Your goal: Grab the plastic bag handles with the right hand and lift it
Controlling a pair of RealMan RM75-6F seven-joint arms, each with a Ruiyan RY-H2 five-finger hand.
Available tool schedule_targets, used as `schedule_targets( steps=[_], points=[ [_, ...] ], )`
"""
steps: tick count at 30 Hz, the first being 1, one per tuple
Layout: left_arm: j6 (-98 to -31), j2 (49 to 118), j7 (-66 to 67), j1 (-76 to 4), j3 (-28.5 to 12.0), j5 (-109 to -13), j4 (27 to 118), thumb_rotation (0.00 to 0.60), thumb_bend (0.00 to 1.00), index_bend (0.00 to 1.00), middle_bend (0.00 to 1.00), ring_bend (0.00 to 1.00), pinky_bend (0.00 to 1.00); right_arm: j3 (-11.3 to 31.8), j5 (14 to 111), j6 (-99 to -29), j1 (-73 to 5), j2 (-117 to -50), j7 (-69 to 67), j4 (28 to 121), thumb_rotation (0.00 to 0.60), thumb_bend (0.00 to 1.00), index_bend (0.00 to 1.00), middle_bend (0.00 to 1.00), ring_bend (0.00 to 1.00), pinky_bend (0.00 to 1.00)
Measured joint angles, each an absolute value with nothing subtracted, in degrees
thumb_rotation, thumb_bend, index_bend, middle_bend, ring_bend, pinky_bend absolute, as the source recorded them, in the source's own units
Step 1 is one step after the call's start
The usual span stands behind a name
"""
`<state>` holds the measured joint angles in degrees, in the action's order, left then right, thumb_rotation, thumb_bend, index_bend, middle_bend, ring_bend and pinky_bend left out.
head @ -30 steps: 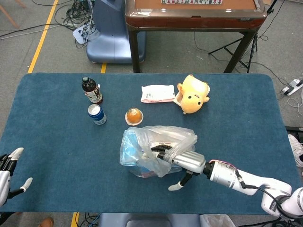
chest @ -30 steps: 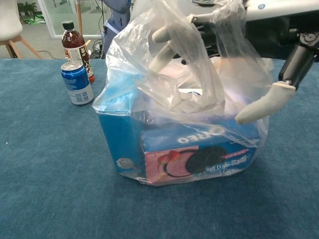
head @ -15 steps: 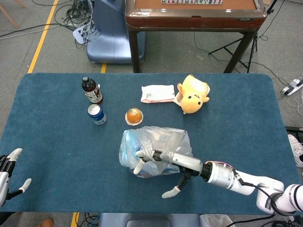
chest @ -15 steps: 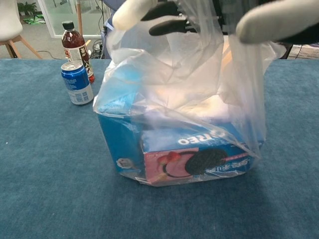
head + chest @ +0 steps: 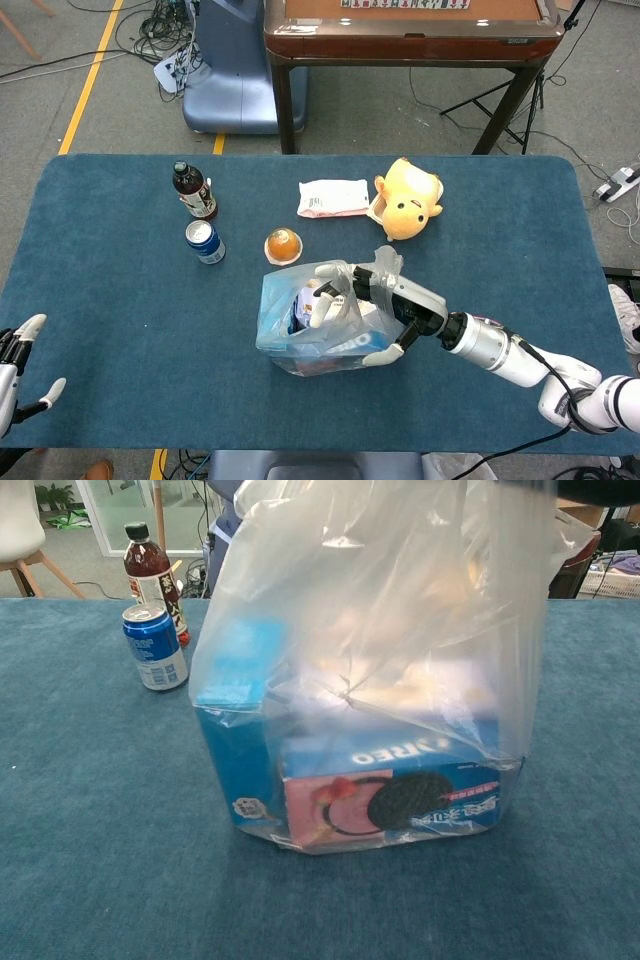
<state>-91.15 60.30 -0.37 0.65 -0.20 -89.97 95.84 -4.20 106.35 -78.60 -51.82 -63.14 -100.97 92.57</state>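
The right hand (image 5: 385, 300) is over the top of the plastic bag (image 5: 315, 325) and holds the gathered plastic of its handles; the fingers (image 5: 322, 305) are curled into the upper part of the bag, and the thumb points down along the side of the bag nearest to the right edge of the table. In the chest view the walls of the bag (image 5: 380, 670) are pulled straight up and tight, out of the top of the picture, while its bottom seems to be touching the blue table (image 5: 90, 830); I cannot tell if it is already a little off the cloth. Inside the bag there is a blue cookie box (image 5: 400, 790) and a second blue box (image 5: 235, 750) beside it.

The bag stands near the middle of the table (image 5: 110, 300), somewhat closer to the front edge. Just behind it is a small orange cup (image 5: 283, 245). Towards the back left corner a blue can (image 5: 205, 241) stands just beside a dark bottle (image 5: 193, 190). Near the back edge lie a white packet (image 5: 333, 198) and a yellow plush toy (image 5: 408, 198), which touch each other.

The left hand (image 5: 18, 365) is at the front left corner, with fingers spread and nothing in it.
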Motion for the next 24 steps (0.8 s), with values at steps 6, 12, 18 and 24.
schedule_targets(
  steps=[6,12,18,24],
  points=[
    [-91.1,60.3,-0.2,0.7,-0.2,-89.8,95.9,0.6,0.22,0.06,0.12,0.13,0.09,-5.0,106.3,-72.9,-52.8,-63.0,-91.1,92.0,0.6,0.0,0.08,0.24,0.15,0.14],
    [-91.2,60.2,-0.4,0.8,-0.2,-89.7,95.9,0.6,0.22,0.06,0.12,0.13,0.09,-6.4,108.4,-67.3,-55.9,-62.1,-86.8,93.8,0.6,0.0,0.04,0.19,0.11,0.14],
    [-91.2,60.2,-0.5,0.8,-0.2,-89.8,95.8,0.6,0.22,0.06,0.12,0.13,0.09,-6.8,109.5,-67.6,-57.7,-61.7,-93.2,95.1,0.591,0.0,0.17,0.16,0.07,0.13],
    [-91.2,60.3,-0.7,0.9,-0.2,-89.5,95.4,0.6,0.22,0.06,0.12,0.13,0.09,-7.4,110.8,-71.1,-59.4,-62.0,-107.9,94.1,0.599,0.0,0.36,0.24,0.07,0.12]
  ],
)
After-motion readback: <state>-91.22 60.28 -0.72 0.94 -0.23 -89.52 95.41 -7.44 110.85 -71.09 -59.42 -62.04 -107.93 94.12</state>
